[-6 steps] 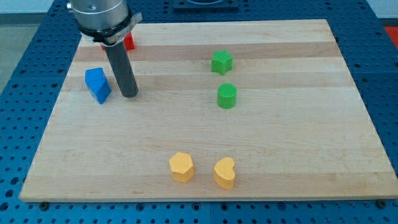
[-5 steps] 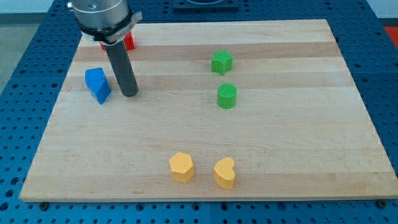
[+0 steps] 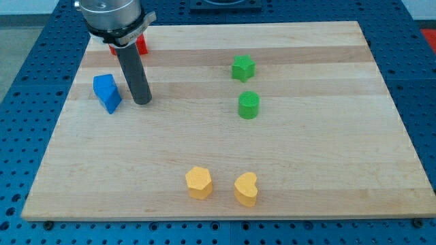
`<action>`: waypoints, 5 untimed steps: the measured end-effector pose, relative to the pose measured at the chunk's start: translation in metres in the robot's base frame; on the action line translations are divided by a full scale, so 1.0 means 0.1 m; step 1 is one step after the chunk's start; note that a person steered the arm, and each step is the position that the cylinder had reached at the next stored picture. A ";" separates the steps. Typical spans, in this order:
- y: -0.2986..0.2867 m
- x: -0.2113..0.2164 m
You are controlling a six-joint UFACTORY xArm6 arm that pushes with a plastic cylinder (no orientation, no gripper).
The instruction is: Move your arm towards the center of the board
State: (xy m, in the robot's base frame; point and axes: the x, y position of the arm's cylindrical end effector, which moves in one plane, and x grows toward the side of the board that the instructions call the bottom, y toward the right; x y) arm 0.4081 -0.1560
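Rod stands upright at your board's (image 3: 381, 102) upper left; my tip (image 3: 142, 102) rests just right of the blue block (image 3: 106, 92), apart; no fingers here.

Six small blocks sit on one wooden board (image 3: 306, 163): two green, a star (image 3: 242, 68) and a cylinder (image 3: 248, 105); two yellow, a hexagon (image 3: 199, 182) and a heart (image 3: 246, 189); one blue block (image 3: 106, 92); one red block (image 3: 141, 45), partly hidden.
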 end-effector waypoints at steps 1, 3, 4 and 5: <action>0.00 -0.01; 0.00 -0.02; 0.00 -0.02; 0.01 -0.03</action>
